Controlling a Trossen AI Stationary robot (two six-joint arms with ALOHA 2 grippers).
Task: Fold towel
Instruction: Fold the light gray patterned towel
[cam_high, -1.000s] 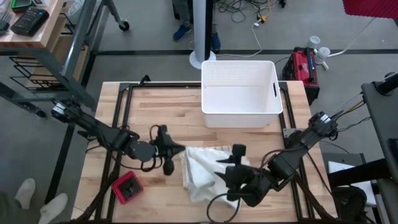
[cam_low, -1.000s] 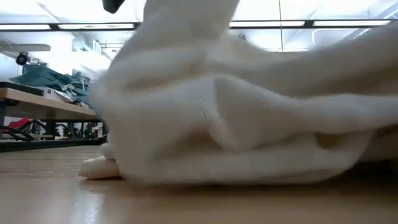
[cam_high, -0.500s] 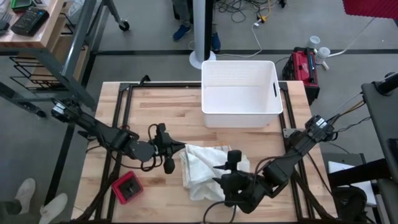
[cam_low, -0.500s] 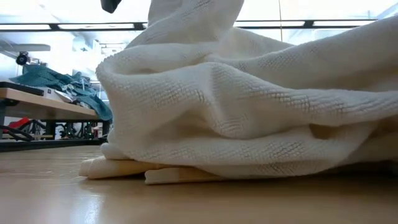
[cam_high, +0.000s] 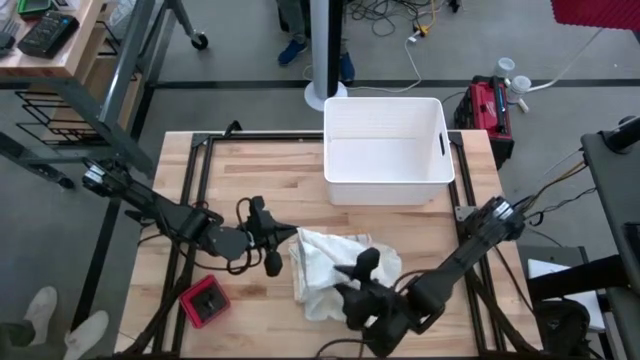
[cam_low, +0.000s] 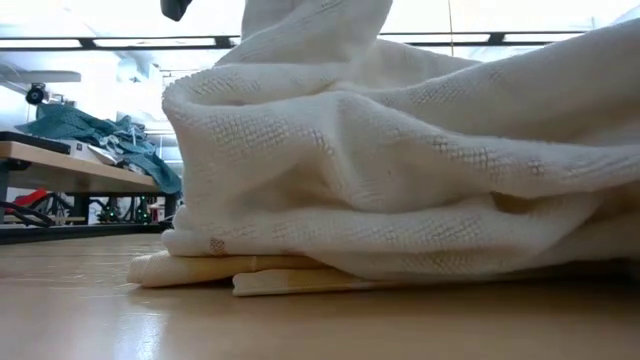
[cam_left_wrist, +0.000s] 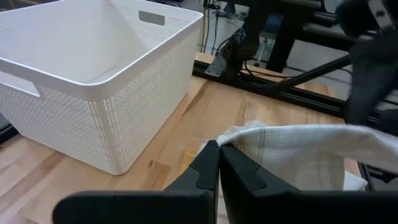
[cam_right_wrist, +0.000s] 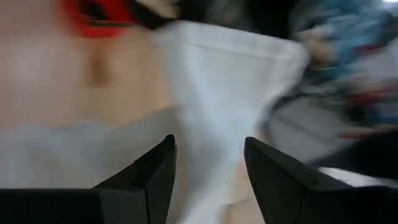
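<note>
White towel (cam_high: 328, 268) bunched, rumpled, near bench (cam_high: 250, 180) front edge, mid-width; its front part hidden under right gripper (cam_high: 352, 285), jaws apart, nothing seen held. Left gripper (cam_high: 288, 238) pinches towel's left corner, lifted. Bin (cam_high: 385, 150) at rear edge. Red block (cam_high: 204, 302) front-left.

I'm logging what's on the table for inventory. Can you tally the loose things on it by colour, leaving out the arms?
White: at least 3, the towel, the folded cloth under it and the basket
Red: 1, the small box
Total: at least 4
</note>
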